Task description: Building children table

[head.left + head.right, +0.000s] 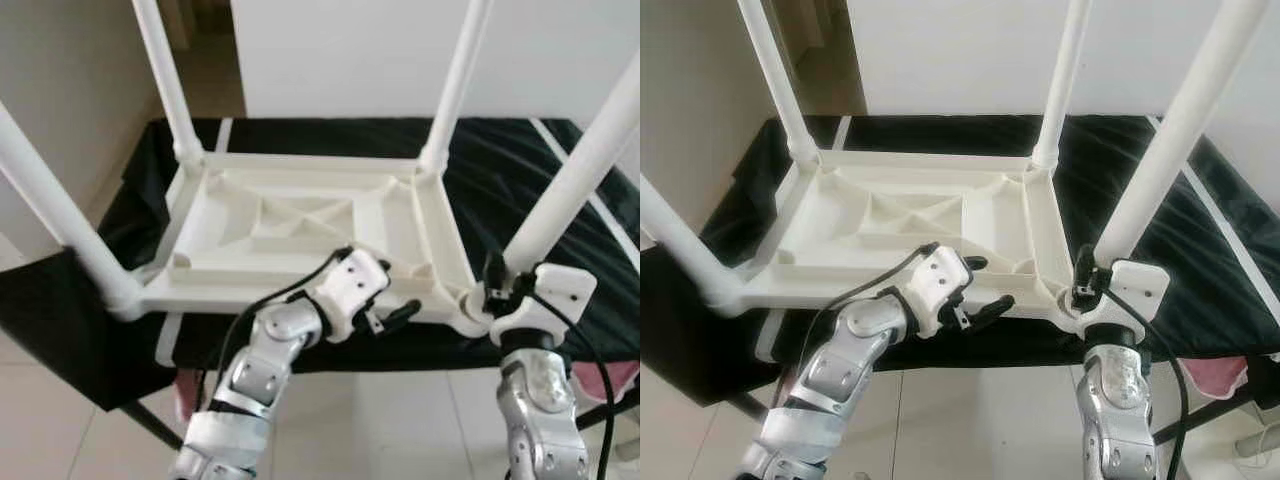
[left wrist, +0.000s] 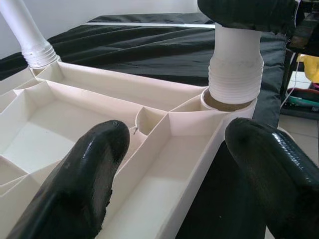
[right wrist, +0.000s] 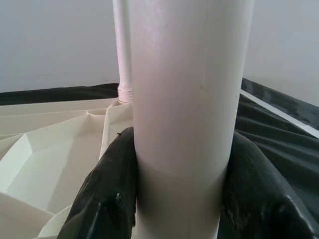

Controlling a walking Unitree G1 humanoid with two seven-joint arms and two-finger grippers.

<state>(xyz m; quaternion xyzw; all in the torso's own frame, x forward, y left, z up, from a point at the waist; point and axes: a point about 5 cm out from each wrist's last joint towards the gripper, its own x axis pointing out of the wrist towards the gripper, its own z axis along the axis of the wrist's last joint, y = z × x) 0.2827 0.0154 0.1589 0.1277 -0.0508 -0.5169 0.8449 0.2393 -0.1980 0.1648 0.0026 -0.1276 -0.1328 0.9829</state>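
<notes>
**White table upside down, right gripper closed on the near right leg**

A black cloth [image 1: 520,170] is spread over a low surface, and the white table top [image 1: 300,235] is laid on it upside down, with its ribbed underside facing up. Four white legs are seen standing up from its corners. The near right leg [image 1: 575,175] is held at the mouth of the near right corner socket, and the right gripper [image 1: 495,285] is closed around it just above the socket; in the right wrist view the fingers [image 3: 107,199] are pressed on both sides of the tube. The left gripper [image 1: 385,300] is held at the near edge of the top, beside the same corner. Its fingers [image 2: 89,174] are spread open, one over the ribs and one outside the rim.
</notes>
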